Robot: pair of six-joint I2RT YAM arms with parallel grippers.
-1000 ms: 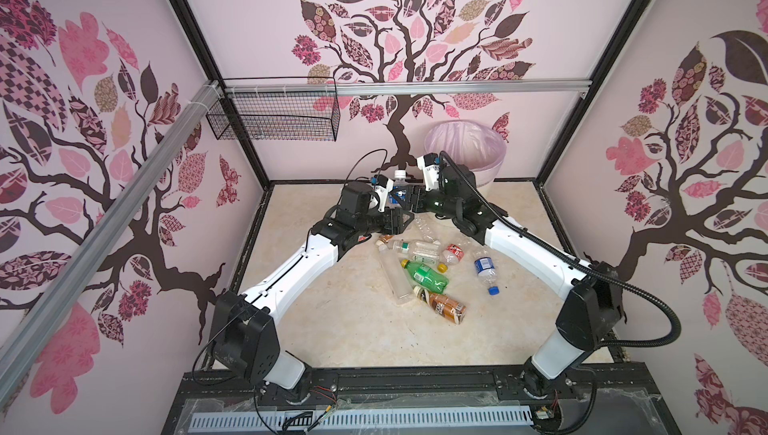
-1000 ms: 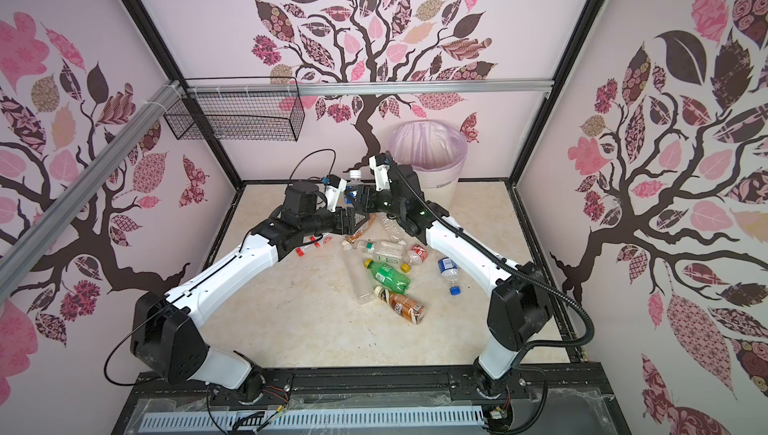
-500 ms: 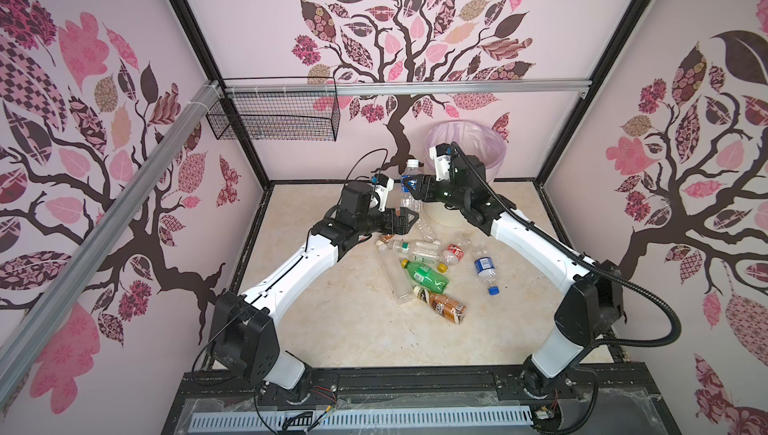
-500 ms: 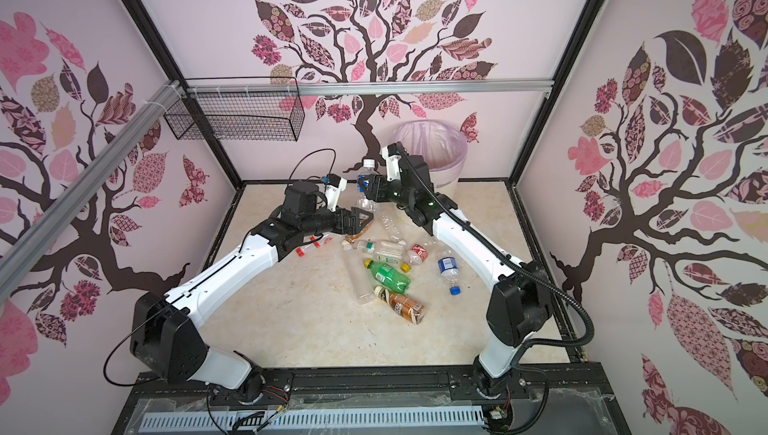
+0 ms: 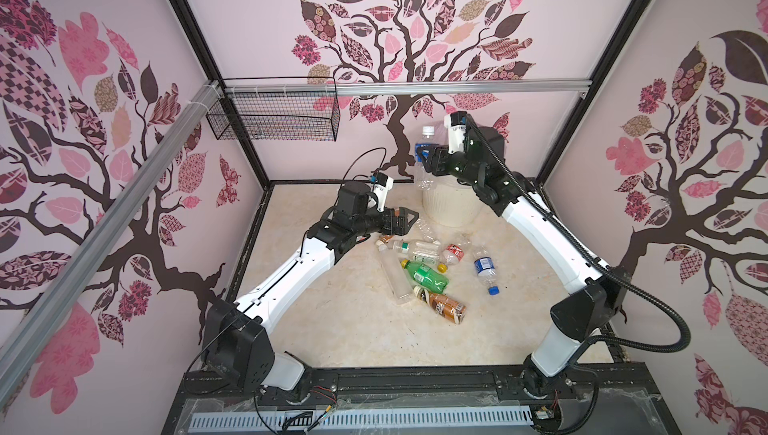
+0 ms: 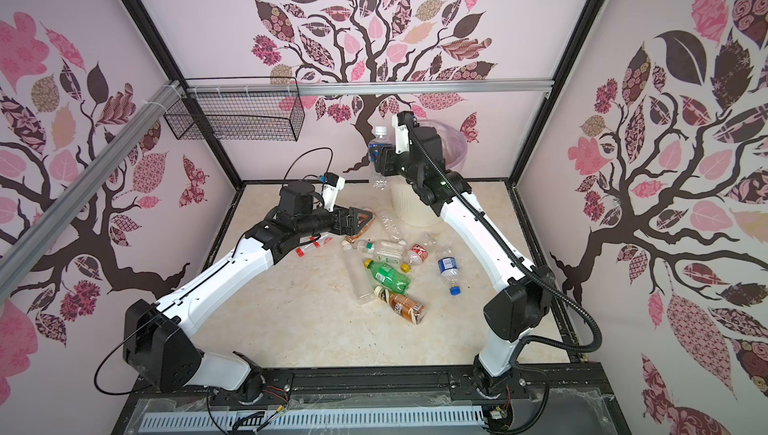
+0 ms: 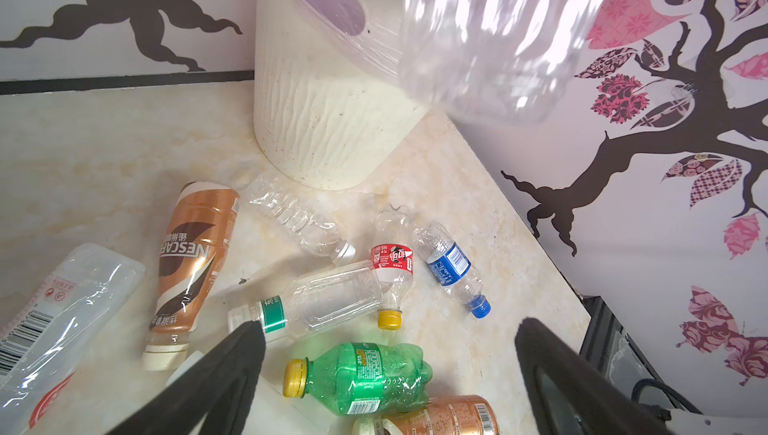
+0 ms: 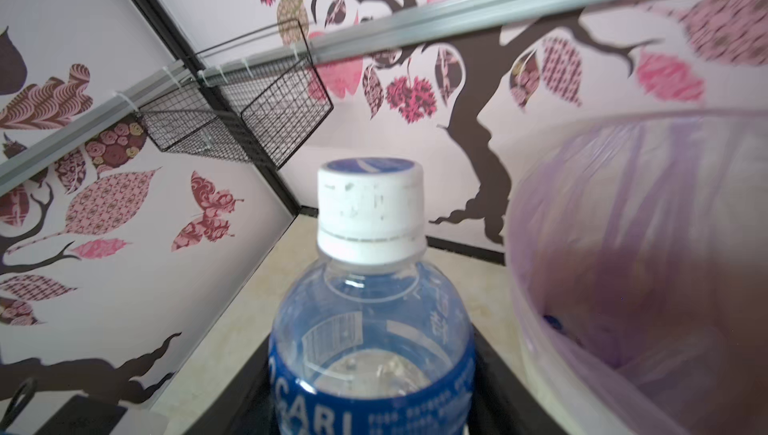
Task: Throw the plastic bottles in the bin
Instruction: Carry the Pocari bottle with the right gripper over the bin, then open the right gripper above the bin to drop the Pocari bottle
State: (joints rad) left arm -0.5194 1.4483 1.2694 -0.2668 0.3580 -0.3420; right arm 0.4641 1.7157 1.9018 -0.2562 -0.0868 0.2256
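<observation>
Since a second ago, the right jaws are carrying the blue-labelled bottle [image 5: 424,177] up and away from the left jaws. The left jaws are now standing spread wide and holding nothing, hovering well above the edge of the other plastic bottles [image 5: 426,277]. The right jaws are clamping the blue-labelled bottle around its label band, cap up, long axis standing upright, well clear of the bench [image 5: 353,329]. It is hanging just beside the bin [image 5: 446,208], on the side facing the wire basket [image 5: 274,121], with its base about level with the rim and apparently not yet over the mouth. The coming move is looking like a short sideways carry across the rim before letting go. The other plastic bottles are lying on the bench between the arms, nearer the left arm.
</observation>
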